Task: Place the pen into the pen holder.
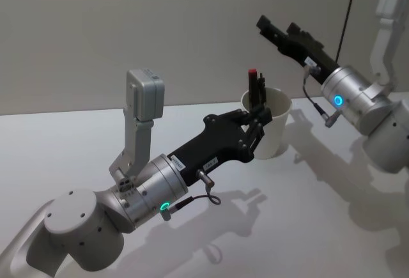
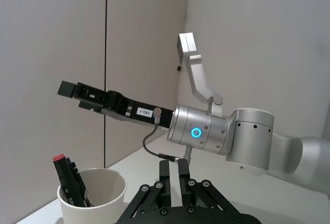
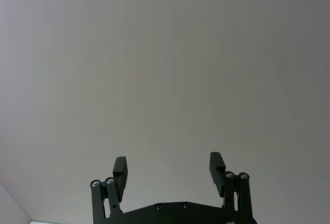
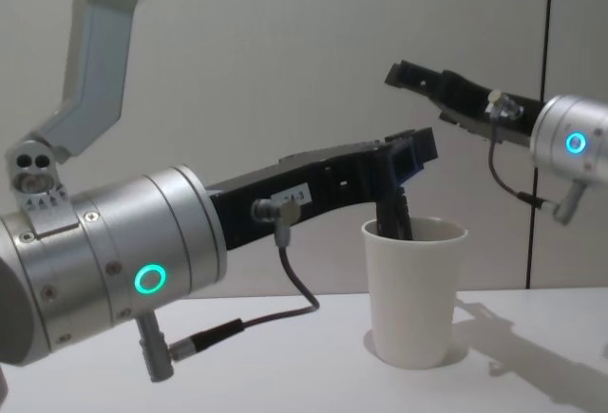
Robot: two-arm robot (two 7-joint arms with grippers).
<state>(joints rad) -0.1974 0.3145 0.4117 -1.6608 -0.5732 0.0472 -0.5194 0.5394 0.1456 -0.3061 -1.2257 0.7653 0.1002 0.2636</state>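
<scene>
The pen holder, a white paper cup (image 1: pixel 273 131) (image 2: pixel 100 195) (image 4: pixel 413 290), stands upright on the table. The pen (image 1: pixel 255 85) (image 2: pixel 68 178) (image 4: pixel 392 215), black with a red cap, stands in the cup. It leans on the rim with its capped end sticking out. My left gripper (image 1: pixel 260 117) (image 2: pixel 174 171) (image 4: pixel 416 150) hovers at the cup's near rim beside the pen. Its fingers are almost together with nothing between them. My right gripper (image 1: pixel 270 27) (image 3: pixel 167 166) (image 4: pixel 401 75) (image 2: pixel 69 90) hangs raised in the air behind the cup, open, with nothing in it.
The white table (image 1: pixel 77 150) reaches back to a grey wall. The right arm's silver wrist (image 1: pixel 348 99) (image 4: pixel 570 142) hangs at the right above the table.
</scene>
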